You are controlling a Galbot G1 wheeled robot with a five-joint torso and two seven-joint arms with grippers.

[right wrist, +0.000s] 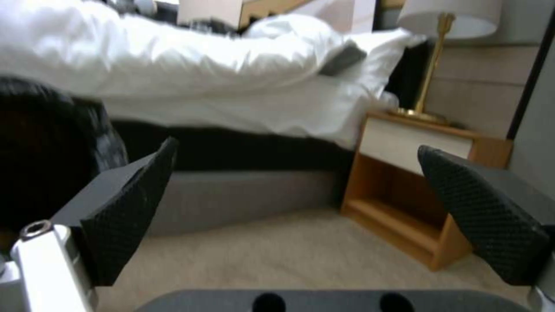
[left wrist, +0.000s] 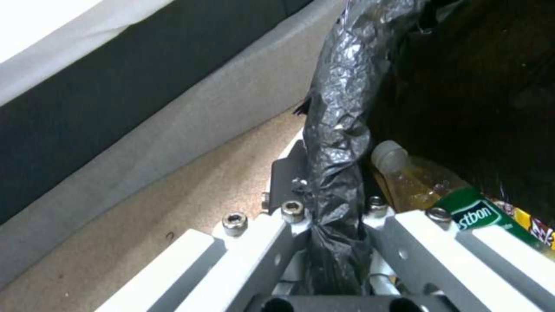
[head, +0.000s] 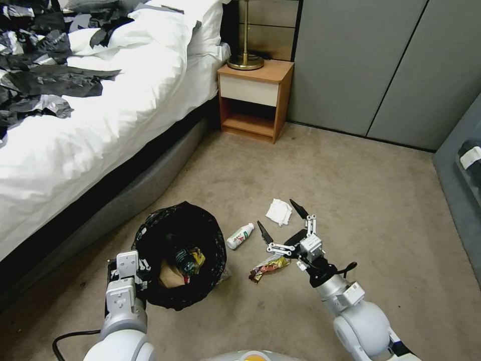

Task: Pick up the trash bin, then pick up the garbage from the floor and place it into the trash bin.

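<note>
Right gripper: spread wide with nothing between the black textured pads, hanging above the carpet on the side of the trash bin away from the bed. Just ahead of the gripper's open fingertips: a crumpled white tissue. Beneath the gripper's wrist: a gold and red snack wrapper, flat on the carpet. Between gripper and bin: a small white plastic bottle with a red and green label, lying on its side. From the right wrist camera, beyond the open pads: bed, wooden nightstand, brass lamp.

Left gripper: clamped on the bin's left rim, black bag pinched between the white fingers, one finger outside the wall and one inside. In the head view, left gripper at the bin's left edge. Whether the bin rests on the carpet or hangs just clear of it: cannot tell.

Inside the bin: a bottle with pale cap, yellowish liquid and green label, a brown paper bag, a yellow wrapper.

Bin close beside the bed's grey base. On the bed, well apart from the bin: black-and-silver plastic sheets over the white duvet. Past the bin along the bed's side, against the wall: the nightstand with the lamp base on top.
</note>
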